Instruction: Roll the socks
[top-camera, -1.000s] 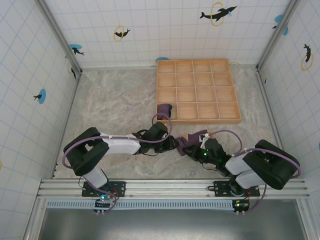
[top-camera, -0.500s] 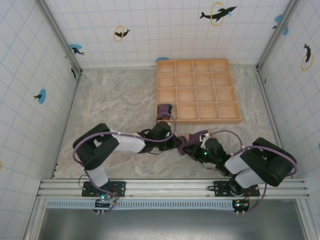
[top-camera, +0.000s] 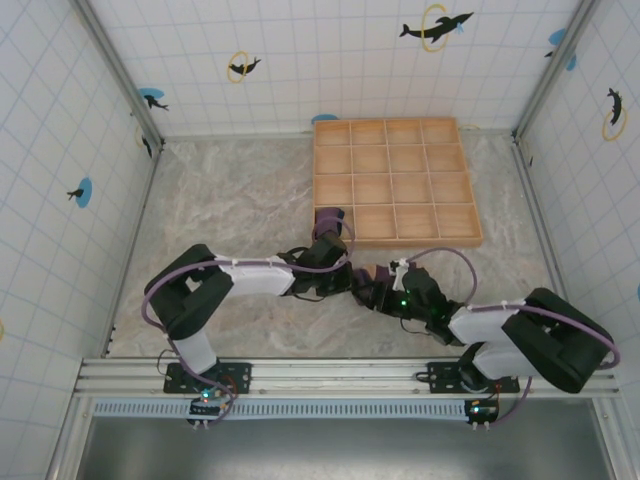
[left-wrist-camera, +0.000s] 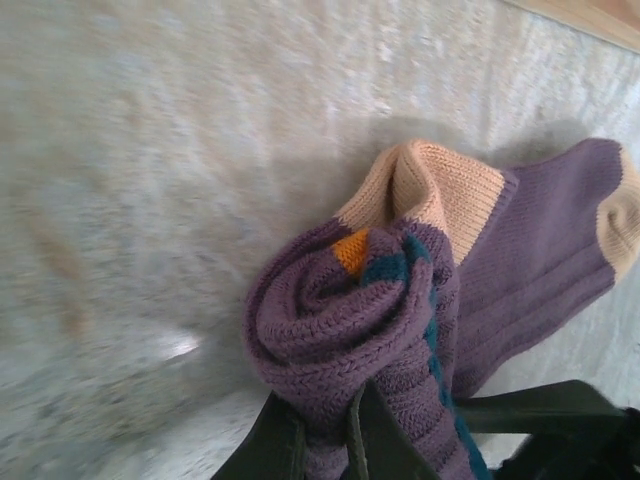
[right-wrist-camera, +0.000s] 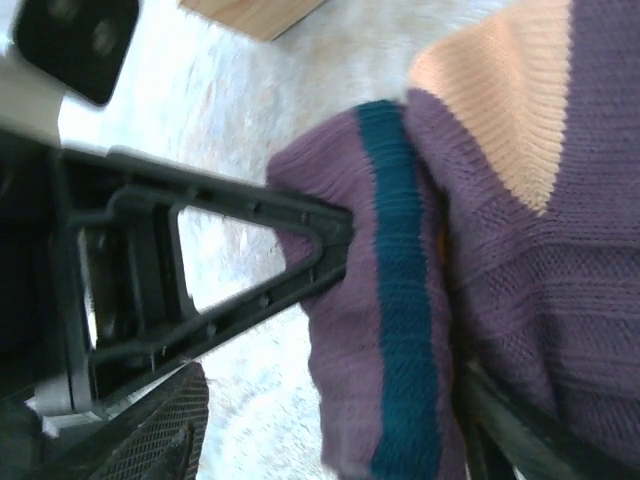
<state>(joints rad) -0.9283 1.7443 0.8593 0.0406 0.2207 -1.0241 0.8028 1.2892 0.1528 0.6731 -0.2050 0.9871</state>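
Here, the socks (left-wrist-camera: 340, 330) lie half-rolled on the bench (top-camera: 230, 200), between both arms. The left tool (left-wrist-camera: 325, 450) is closed, pinching the roll; the right tool (right-wrist-camera: 330, 445) is open, not gripping. Rolling looks midway: next, the flat remainder likely needs winding in.

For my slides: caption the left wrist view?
Left hand grips a partly rolled purple sock on the marbled table.
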